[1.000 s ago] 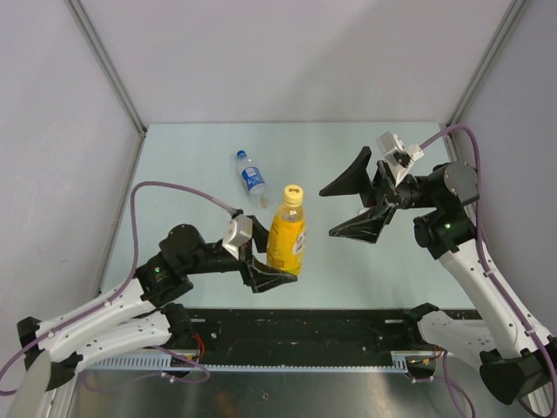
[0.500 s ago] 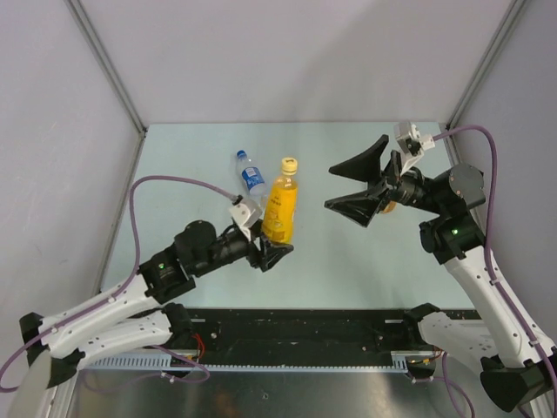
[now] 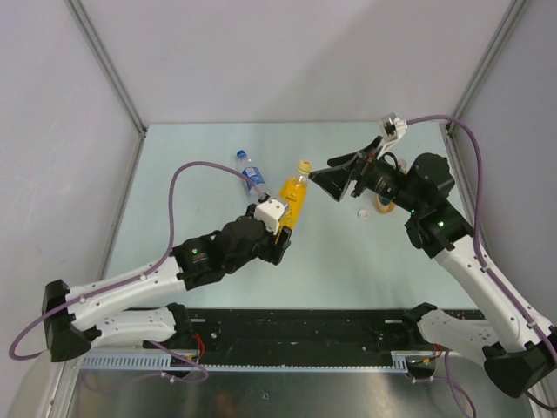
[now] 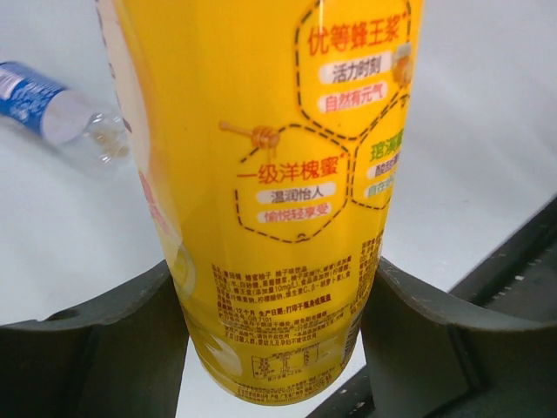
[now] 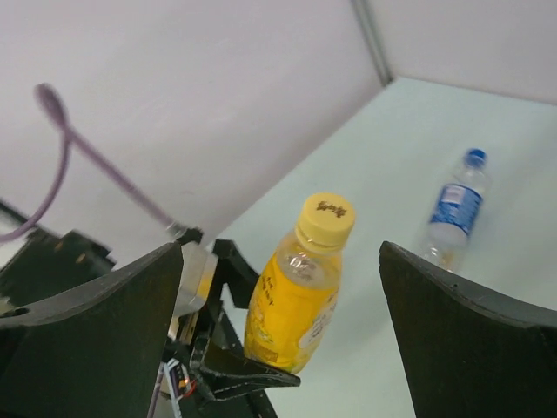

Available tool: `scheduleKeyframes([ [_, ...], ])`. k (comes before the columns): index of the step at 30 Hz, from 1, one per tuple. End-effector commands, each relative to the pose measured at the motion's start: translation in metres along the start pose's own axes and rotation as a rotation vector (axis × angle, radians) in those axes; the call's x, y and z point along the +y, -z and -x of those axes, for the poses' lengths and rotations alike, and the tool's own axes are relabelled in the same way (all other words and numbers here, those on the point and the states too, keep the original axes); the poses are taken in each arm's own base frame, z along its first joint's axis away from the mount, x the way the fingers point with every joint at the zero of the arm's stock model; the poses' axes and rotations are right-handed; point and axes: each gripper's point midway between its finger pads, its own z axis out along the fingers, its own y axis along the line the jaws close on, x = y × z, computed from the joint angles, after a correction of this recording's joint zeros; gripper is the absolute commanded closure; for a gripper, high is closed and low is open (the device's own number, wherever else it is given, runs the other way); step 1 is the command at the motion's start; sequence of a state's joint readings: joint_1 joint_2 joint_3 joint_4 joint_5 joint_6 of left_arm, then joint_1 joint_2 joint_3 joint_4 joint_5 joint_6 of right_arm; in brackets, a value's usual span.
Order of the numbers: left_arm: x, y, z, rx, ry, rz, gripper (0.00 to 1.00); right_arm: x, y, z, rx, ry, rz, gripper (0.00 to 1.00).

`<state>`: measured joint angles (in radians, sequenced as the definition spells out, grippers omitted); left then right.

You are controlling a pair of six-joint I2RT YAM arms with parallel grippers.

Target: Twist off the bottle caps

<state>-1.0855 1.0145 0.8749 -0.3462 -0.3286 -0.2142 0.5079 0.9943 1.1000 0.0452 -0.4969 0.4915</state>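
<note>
My left gripper [image 3: 281, 235] is shut on the lower body of the yellow bottle [image 3: 292, 202] and holds it off the table, tilted, with its yellow cap [image 3: 304, 165] on. The left wrist view shows the fingers [image 4: 113, 348] pressed on both sides of the bottle [image 4: 278, 174]. My right gripper [image 3: 322, 171] is open and empty, just right of the cap; in its wrist view the cap [image 5: 325, 218] sits between the spread fingers [image 5: 87, 331]. The clear bottle [image 3: 251, 177] with a blue cap [image 5: 474, 158] lies on the table. The orange bottle [image 3: 383, 205] is mostly hidden behind the right arm.
A small pale cap [image 3: 365, 214] lies on the table next to the orange bottle. The clear bottle also shows in the left wrist view [image 4: 61, 117]. Grey walls enclose the table on three sides. A black rail [image 3: 296, 331] runs along the near edge.
My left arm has reached forward and carried the yellow bottle down. My right gripper has swung left and down towards the bottle's cap, still open.
</note>
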Motion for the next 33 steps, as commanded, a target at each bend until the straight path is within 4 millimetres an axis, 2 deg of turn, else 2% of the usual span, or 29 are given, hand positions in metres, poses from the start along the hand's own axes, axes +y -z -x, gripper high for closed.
scheduleKeyframes([
  [1, 0.019, 0.001, 0.011, -0.003, 0.012, 0.169, 1.0, -0.032, -0.005, 0.009, -0.015, -0.017, -0.209, 0.02],
  [5, 0.018, -0.008, 0.003, 0.052, -0.03, 0.221, 1.0, -0.045, -0.011, -0.002, 0.014, -0.049, -0.264, 0.05],
  [13, 0.011, -0.017, -0.004, 0.097, -0.061, 0.236, 1.0, -0.058, -0.022, -0.019, 0.081, -0.083, -0.307, 0.16],
  [15, 0.011, -0.017, -0.003, 0.097, -0.061, 0.234, 1.0, -0.061, -0.022, -0.022, 0.088, -0.088, -0.316, 0.18],
  [19, 0.009, -0.017, -0.004, 0.099, -0.065, 0.228, 1.0, -0.066, -0.025, -0.025, 0.094, -0.098, -0.332, 0.3],
  [26, 0.007, -0.018, -0.007, 0.111, -0.076, 0.219, 1.0, -0.07, -0.03, -0.029, 0.096, -0.121, -0.337, 0.35],
  [31, 0.008, -0.018, -0.009, 0.117, -0.081, 0.221, 1.0, -0.07, -0.034, -0.032, 0.108, -0.137, -0.322, 0.46],
  [33, 0.008, -0.017, -0.01, 0.116, -0.08, 0.223, 1.0, -0.07, -0.035, -0.033, 0.111, -0.139, -0.32, 0.56],
])
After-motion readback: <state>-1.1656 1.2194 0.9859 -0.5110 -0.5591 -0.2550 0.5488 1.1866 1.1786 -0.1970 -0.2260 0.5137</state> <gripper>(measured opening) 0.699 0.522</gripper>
